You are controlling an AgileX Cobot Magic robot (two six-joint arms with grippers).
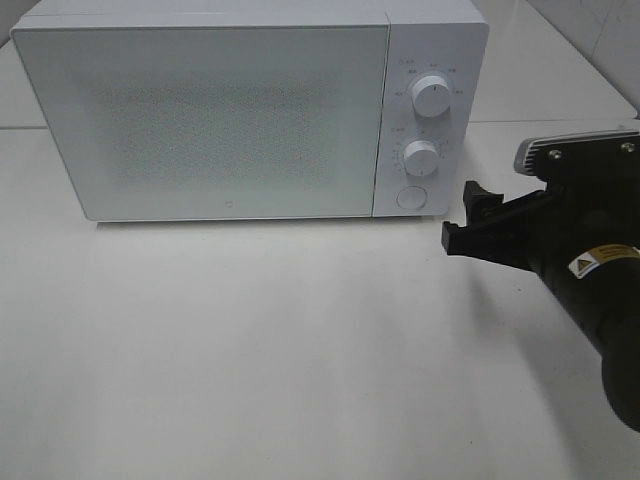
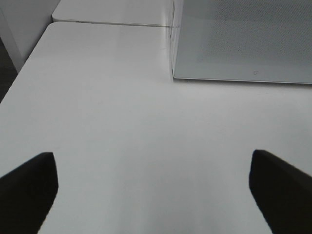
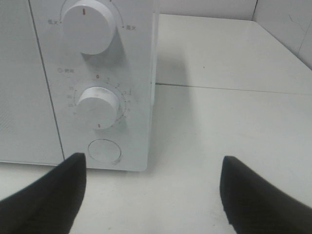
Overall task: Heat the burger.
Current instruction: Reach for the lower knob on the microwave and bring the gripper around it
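The burger doesn't show in any view, so I can't tell where it is. The microwave (image 1: 220,120) stands at the back of the white desk (image 1: 250,350) with its frosted door (image 1: 200,115) shut, and nothing can be made out through it. On the panel to the right of the door are an upper knob (image 1: 431,96), a lower knob (image 1: 421,158) and, under them, a round button (image 1: 410,197).

The right hand (image 1: 461,218) hangs just off the panel's lower right corner, near the button but not touching. Its black fingers (image 3: 48,195) are spread fairly wide with nothing between them.

The left hand (image 2: 153,185) is over bare desk, fingers (image 2: 29,180) fully wide and empty, with the microwave's front corner well ahead of it.
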